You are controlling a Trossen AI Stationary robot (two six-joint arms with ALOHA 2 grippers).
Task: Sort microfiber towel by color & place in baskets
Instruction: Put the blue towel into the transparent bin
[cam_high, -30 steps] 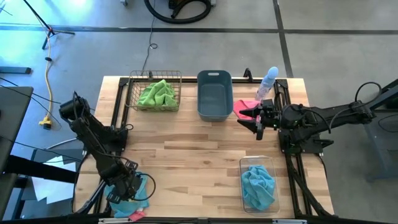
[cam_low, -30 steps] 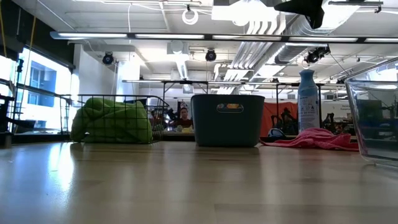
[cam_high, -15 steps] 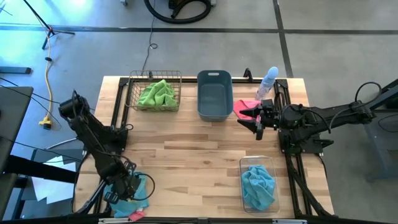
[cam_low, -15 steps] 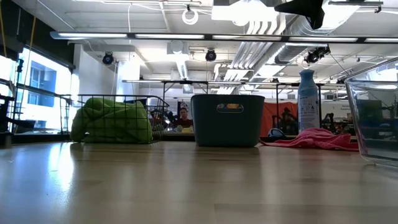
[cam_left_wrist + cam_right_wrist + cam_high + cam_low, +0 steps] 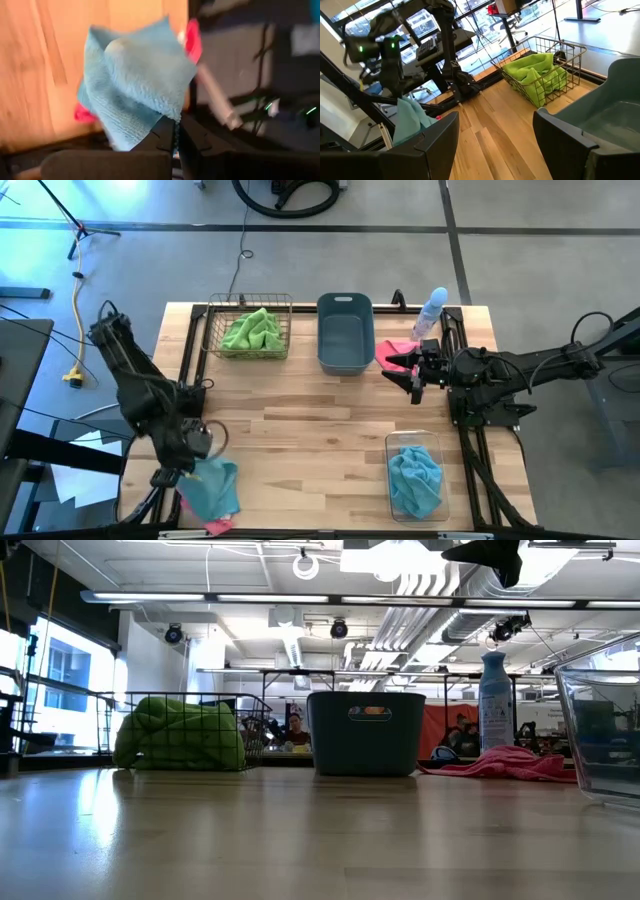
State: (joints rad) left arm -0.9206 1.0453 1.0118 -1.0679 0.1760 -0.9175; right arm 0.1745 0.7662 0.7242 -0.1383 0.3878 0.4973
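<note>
At the table's near left corner my left gripper (image 5: pixel 190 467) is shut on a light blue microfiber towel (image 5: pixel 213 486), raised above a pink towel (image 5: pixel 218 525) that lies at the table's edge. Along the far side stand a wire basket (image 5: pixel 212 330) holding a green towel (image 5: pixel 252 332) and a grey-blue tub (image 5: pixel 345 332). A clear bin (image 5: pixel 415 442) at the near right holds another light blue towel (image 5: pixel 414 478). My right gripper (image 5: pixel 412 370) hangs open over the far right, beside a pink towel (image 5: pixel 392 350) lying on the table. My left gripper pinches the light blue towel at a bunched edge (image 5: pixel 172 114) between its two fingers, coming at it from above on a slant. The towel (image 5: pixel 409 119) hangs slack below the fingers. Whether its lower end touches the table, I cannot tell.
A pale blue spray bottle (image 5: pixel 432 312) stands at the far right behind the pink towel. Black frame rails run along the table's left and right sides. Bare wood lies between the baskets and the near edge.
My left gripper has shut on the light blue towel at the near left corner and risen, tipping as it went. The towel has been drawn up off the pink one, which stays at the table's edge.
</note>
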